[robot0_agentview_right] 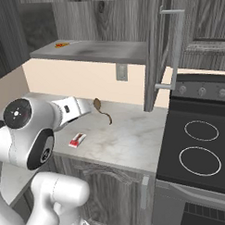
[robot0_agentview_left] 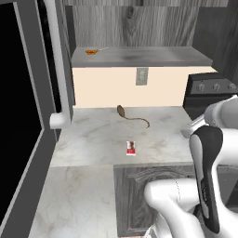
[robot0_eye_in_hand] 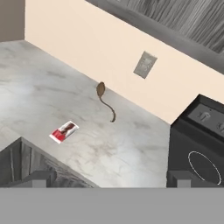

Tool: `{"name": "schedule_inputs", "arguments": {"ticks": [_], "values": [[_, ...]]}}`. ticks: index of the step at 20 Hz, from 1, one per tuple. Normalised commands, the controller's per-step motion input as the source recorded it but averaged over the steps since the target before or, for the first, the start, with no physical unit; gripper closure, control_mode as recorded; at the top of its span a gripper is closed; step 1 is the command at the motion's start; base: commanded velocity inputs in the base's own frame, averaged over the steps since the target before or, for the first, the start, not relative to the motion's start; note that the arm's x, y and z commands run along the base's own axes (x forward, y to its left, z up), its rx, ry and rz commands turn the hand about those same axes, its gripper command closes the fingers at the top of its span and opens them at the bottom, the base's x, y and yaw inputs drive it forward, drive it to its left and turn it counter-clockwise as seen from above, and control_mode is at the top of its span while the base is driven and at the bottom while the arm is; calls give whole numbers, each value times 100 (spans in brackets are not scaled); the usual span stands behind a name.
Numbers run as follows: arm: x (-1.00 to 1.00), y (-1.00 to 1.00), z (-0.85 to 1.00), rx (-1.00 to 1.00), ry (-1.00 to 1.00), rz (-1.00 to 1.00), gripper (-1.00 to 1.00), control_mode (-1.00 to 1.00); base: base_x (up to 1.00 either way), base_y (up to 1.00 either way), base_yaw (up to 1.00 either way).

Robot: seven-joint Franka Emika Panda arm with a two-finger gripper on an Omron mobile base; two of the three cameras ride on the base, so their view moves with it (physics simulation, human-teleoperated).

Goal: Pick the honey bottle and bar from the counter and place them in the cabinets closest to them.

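Bar (robot0_agentview_left: 131, 148) lies flat on the table (robot0_agentview_left: 93, 139), red-and-white wrapper up, near the front edge and just above the grey base-cabinet door. Taking the bar as landmark: a brown teardrop thing with a long thin tail (robot0_agentview_left: 131, 116) sits behind it toward the cream wall, well apart; the wall outlet (robot0_agentview_left: 142, 76) is further behind and up; the black stovetop (robot0_agentview_right: 199, 145) is off to its right, past the table's end.

The open upper cabinet (robot0_agentview_left: 139, 56) hangs above and behind the bar, its shelf floor bare but for a small flat orange wedge-shaped thing (robot0_agentview_left: 91, 51) at the far left. That shelf looks like the nearest drop point for the bar, so the door (robot0_agentview_right: 154, 52) standing swung out suits the job.

Tool: in the hand view its two dark tips (robot0_eye_in_hand: 30, 178) rise far apart at the bottom, spread about as wide as they go, nothing between them. The hand sits high and back from the bar (robot0_eye_in_hand: 64, 131), looking down at it; my read is that the reach has not begun.

Honey bottle: not made out anywhere on the table or shelf. The tool body itself is hard to separate from the white arm in both base views. The wrapper print is too small to read.
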Motion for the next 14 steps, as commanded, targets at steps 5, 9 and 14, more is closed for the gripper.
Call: {"name": "schedule_inputs", "arguments": {"ticks": [5,9,14], "values": [[0,22,-41,6,0,-7,-100,-100,0,0,0],[5,28,-46,5,2,-8,-100,-100,0,0,0],[10,22,-51,9,3,-8,-100,-100,0,0,0]]}}
